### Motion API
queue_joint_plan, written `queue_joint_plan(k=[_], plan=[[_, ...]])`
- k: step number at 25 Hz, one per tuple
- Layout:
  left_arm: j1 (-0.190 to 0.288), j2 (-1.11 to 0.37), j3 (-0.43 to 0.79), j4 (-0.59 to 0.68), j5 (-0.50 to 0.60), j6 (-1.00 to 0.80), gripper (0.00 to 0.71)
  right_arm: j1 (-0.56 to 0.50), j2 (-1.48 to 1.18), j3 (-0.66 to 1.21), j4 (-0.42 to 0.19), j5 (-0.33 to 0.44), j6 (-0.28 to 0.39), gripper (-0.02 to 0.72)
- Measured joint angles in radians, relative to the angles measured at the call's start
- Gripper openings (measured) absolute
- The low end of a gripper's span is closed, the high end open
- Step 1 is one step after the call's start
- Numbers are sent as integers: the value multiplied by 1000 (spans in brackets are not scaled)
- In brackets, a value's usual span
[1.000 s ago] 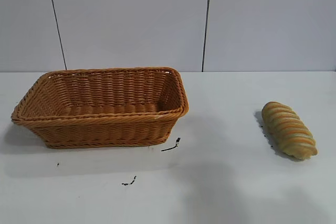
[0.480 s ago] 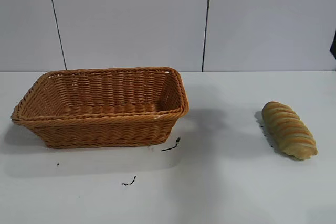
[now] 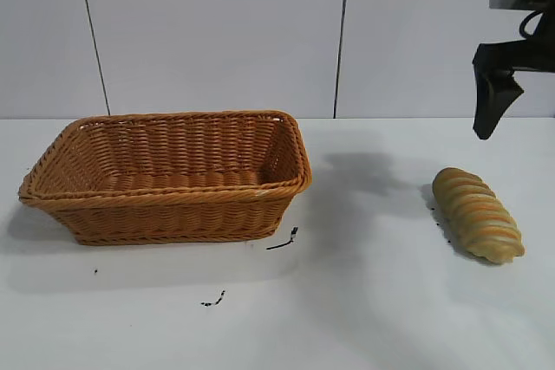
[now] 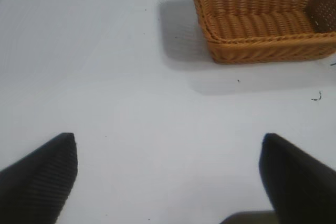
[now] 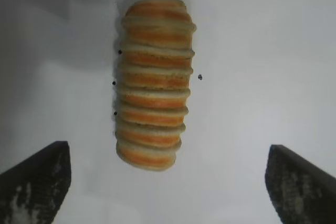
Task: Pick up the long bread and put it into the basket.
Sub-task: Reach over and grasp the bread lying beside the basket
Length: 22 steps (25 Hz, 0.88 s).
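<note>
The long bread (image 3: 478,214), a golden-tan ridged loaf with orange stripes, lies on the white table at the right. It also shows in the right wrist view (image 5: 155,81). The wicker basket (image 3: 52,171) stands at the left and is empty; it shows in the left wrist view too (image 4: 205,19). My right gripper (image 3: 487,119) hangs in the air above and behind the bread, apart from it. In the right wrist view the right gripper (image 5: 168,182) is open and empty, with the bread's near end between and beyond its fingers. My left gripper (image 4: 168,177) is open and empty over bare table, away from the basket.
Small black marks lie on the table in front of the basket (image 3: 283,242), (image 3: 213,301). A white panelled wall stands behind the table. Bare table lies between basket and bread.
The right arm has come into the exterior view from the upper right and now hangs above the bread. Basket and bread have not moved.
</note>
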Motion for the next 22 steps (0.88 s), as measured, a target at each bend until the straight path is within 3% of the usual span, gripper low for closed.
queue_joint_plan(k=[13, 22], plan=[[0, 0, 0, 0, 0, 0, 693, 0, 27, 0, 38, -16, -12, 690], [0, 0, 0, 0, 0, 0, 693, 51, 27, 0, 16, -28, -14, 690]])
